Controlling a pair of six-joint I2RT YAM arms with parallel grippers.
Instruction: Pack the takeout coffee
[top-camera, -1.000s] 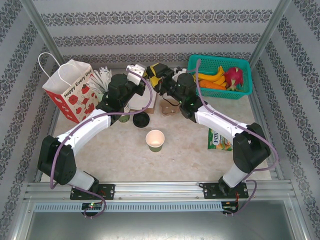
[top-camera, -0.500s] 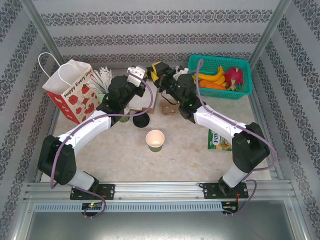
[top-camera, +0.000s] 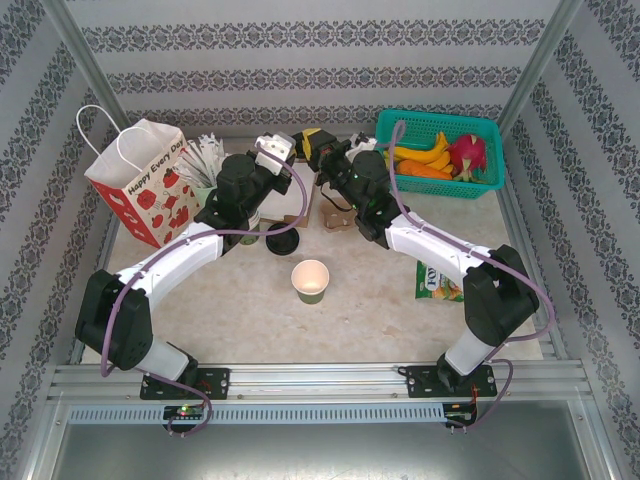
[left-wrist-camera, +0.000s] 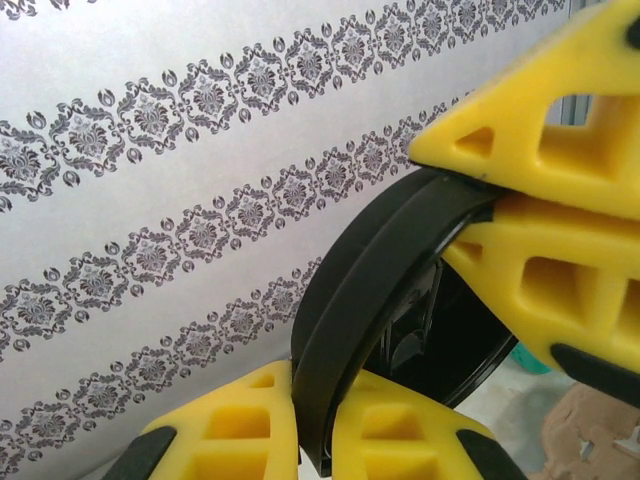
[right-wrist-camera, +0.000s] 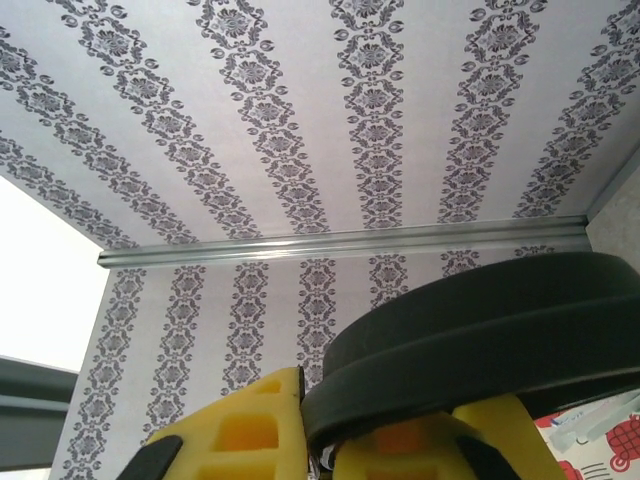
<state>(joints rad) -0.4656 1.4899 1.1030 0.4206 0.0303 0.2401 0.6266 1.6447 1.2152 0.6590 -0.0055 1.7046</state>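
The left end effector (left-wrist-camera: 310, 388) was pressed together on a round black lid (left-wrist-camera: 370, 290), pinching the near rim between its two yellow fingers. The right end effector (left-wrist-camera: 440, 205) was clamped on the opposite rim of the same lid. The lid hung tilted on edge between the two, clear of the desk (top-camera: 230, 300).

The lid was glossy black plastic with a raised, stepped rim. The left wrist view looked partly into its hollow underside and took in the right end effector's fingers biting the far edge. The right wrist view met the lid edge on, as a thick dark band with a ledge running round it. It sat between that end effector's own fingers, with patterned wall behind.

In the top view, a paper cup (top-camera: 311, 281) stood upright and uncovered on the desk, cream inside and dark green outside. It was well back toward the arm bases from both end effectors. A second lid (top-camera: 283, 241) lay flat on the desk between that cup and the left end effector, apart from the cup. A brown cardboard carrier (top-camera: 340, 215) sat just base-ward of the right end effector, with a teal basket (top-camera: 450, 114) off to its right. A paper bag (top-camera: 140, 185) stood to the left of the left end effector.
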